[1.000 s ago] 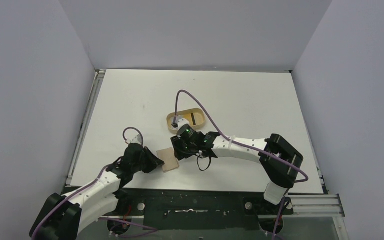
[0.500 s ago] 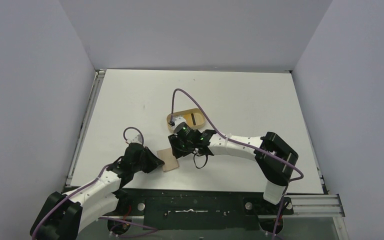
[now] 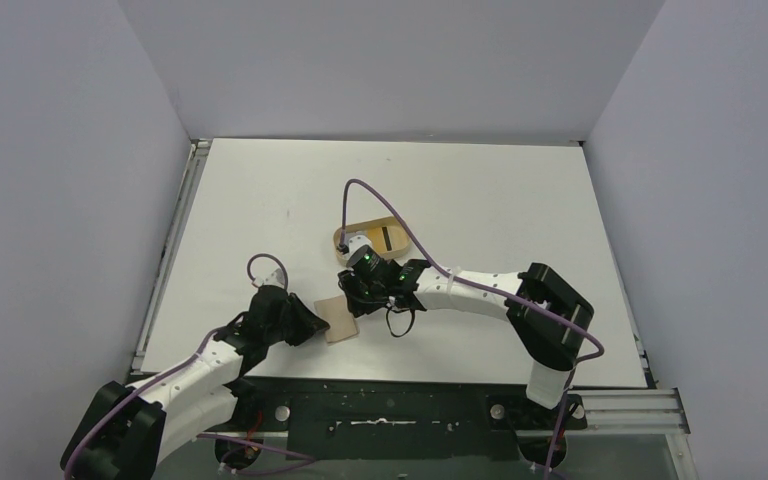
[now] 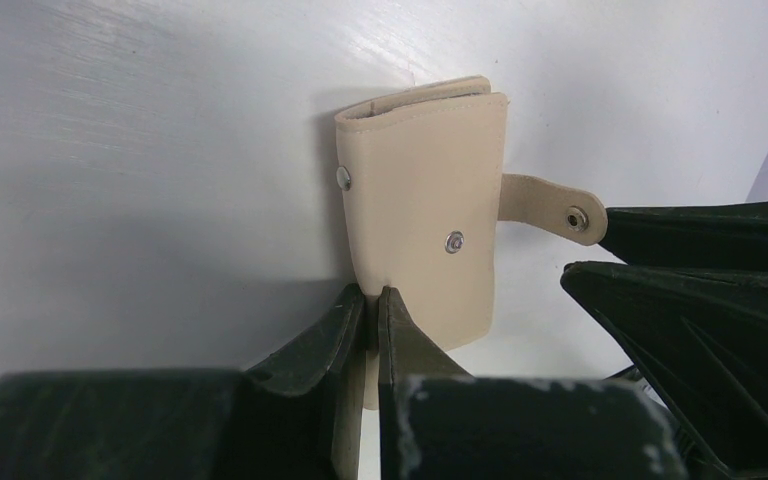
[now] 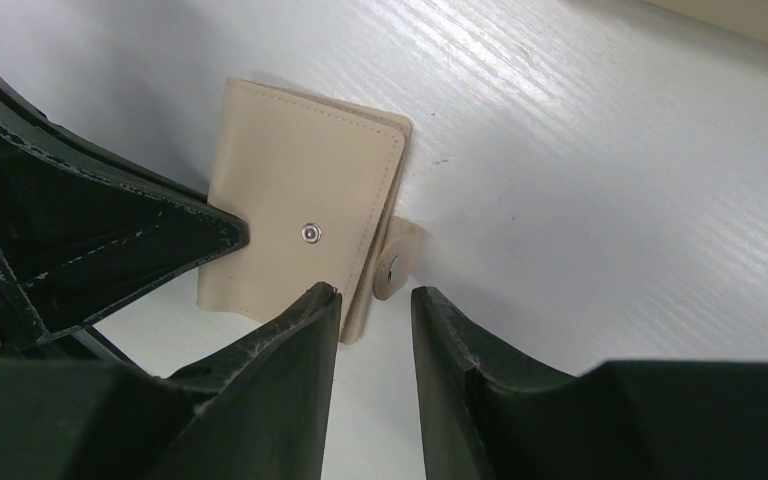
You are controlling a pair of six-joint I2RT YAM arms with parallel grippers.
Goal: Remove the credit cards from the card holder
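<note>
1. A white worktop [image 3: 480,200] is seen. It is smooth and matt, and fine parallel streaks are shown on it in the wrist views.
2. The worktop is enclosed on three sides by plain pale grey walls [image 3: 390,60]. A metal rail [image 3: 175,240] is fixed along its left edge.
3. An oval tan tray [image 3: 400,222] with a raised rim is placed near the middle of the worktop. It is partly hidden behind the right arm.
4. The card holder [image 4: 425,200] is found on the worktop towards the near edge, between the two arms and just in front of the tray.
5. The card holder is a small, nearly square folded wallet of pale tan, leather-like material. A stitched border and rounded corners can be seen.
6. A round metal snap button [image 5: 309,233] is set in its upper face. A short strap tab [image 5: 397,262] with a rounded end and its own snap stands out from one side and is not fastened.
7. The left fingers [image 4: 355,310] are black and wedge-shaped. They are pressed together on one edge of the card holder, and a tan layer is pinched between them.
8. The right fingers [image 5: 318,305] are spread with a narrow gap and pinch nothing. Their tips are just beside the strap tab. Whether it is touched cannot be told.
</note>
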